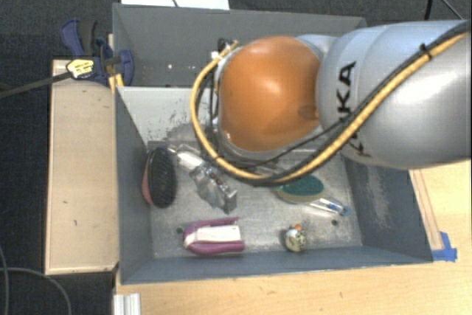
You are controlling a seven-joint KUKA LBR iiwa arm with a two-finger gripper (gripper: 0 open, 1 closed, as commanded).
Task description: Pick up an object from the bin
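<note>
gripper [215,189]: low near bin [332,256] centre, just right of dark oval brush [160,177]
grip state: cannot tell
front edge: purple-white pack [214,238], small ball [294,239]

The bin [383,232] is grey. In it lie a black brush [160,178] with a reddish rim, a purple-and-white packet [214,238], a teal disc [301,189] and a gold-and-silver ball [294,238]. The arm's cover [269,96] is orange.

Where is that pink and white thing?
The pink and white thing lies low in the camera view, below the pincer, left of a small round ball.
</note>
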